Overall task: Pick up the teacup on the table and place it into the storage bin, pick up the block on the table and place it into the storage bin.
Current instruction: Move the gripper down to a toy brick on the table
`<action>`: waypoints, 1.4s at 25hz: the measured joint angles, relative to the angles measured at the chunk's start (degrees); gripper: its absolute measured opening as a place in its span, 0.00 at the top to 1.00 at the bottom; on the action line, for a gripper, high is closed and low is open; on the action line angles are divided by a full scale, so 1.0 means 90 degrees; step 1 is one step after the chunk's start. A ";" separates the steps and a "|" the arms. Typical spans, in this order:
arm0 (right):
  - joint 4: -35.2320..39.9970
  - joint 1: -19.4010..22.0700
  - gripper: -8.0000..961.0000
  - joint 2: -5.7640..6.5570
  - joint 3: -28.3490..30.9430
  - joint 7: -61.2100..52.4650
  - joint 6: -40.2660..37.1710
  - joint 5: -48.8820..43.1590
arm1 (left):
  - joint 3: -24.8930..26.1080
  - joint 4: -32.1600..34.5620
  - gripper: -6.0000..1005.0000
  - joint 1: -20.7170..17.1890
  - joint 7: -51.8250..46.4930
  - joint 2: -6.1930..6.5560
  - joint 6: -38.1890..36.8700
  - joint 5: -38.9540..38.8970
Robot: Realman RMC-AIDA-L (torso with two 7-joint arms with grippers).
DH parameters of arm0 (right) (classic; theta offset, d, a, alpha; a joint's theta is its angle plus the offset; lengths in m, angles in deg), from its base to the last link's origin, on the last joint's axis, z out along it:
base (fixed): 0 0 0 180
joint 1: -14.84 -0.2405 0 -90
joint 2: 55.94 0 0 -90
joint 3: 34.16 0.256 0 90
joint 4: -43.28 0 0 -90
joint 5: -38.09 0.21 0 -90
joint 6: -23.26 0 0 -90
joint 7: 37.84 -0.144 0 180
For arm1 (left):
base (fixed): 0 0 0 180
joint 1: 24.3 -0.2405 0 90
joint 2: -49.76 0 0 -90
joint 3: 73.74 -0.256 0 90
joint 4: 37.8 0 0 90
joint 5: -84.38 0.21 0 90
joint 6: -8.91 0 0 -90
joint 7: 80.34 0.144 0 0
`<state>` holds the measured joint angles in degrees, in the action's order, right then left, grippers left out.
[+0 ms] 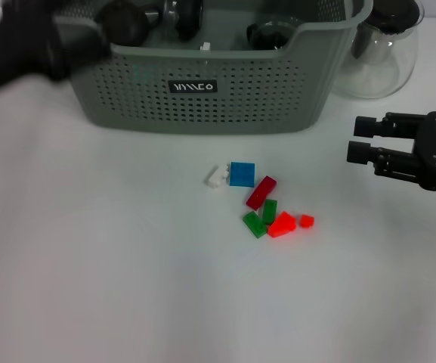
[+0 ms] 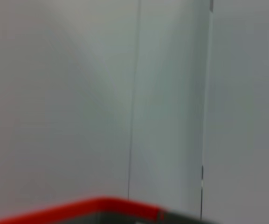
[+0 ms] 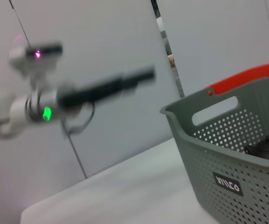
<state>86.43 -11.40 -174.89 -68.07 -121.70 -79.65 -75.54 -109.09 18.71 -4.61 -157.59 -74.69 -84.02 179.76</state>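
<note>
Blocks (image 1: 265,202) heaped mid-table, near bin (image 1: 218,83) | right pincer (image 1: 363,139) part open, empty, hovering right of heap | left arm over bin's left corner, pincer state: cannot tell | risk: tight cluster, pinching one block may scatter neighbours.

Left arm (image 1: 29,41) raised far left, right gripper (image 1: 361,140) hovering, jaws parted

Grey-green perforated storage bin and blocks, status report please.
Left gripper over grey-green perforated storage bin. Right gripper open, beside clear glass jug. Coloured plastic blocks untouched on the table.
</note>
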 joint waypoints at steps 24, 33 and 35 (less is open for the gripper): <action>0.0000 0.0002 0.44 0.0043 -0.0050 -0.0203 0.0047 0.0000 | -0.0324 -0.5328 0.43 0.1275 0.4730 -0.0039 0.3220 0.0542; 0.0000 0.0005 0.44 0.0043 -0.0047 -0.0204 0.0023 0.0000 | -0.0251 -0.5495 0.43 0.1313 0.4945 -0.0040 0.3560 0.0506; 0.0000 0.0003 0.44 0.0043 -0.0057 -0.0204 0.0033 0.0000 | -0.0187 -0.5511 0.43 0.1315 0.4950 -0.0040 0.3602 0.0506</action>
<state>86.43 -11.37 -174.50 -68.59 -123.54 -79.35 -75.55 -110.77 -30.89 7.23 -113.04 -75.05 -51.60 184.32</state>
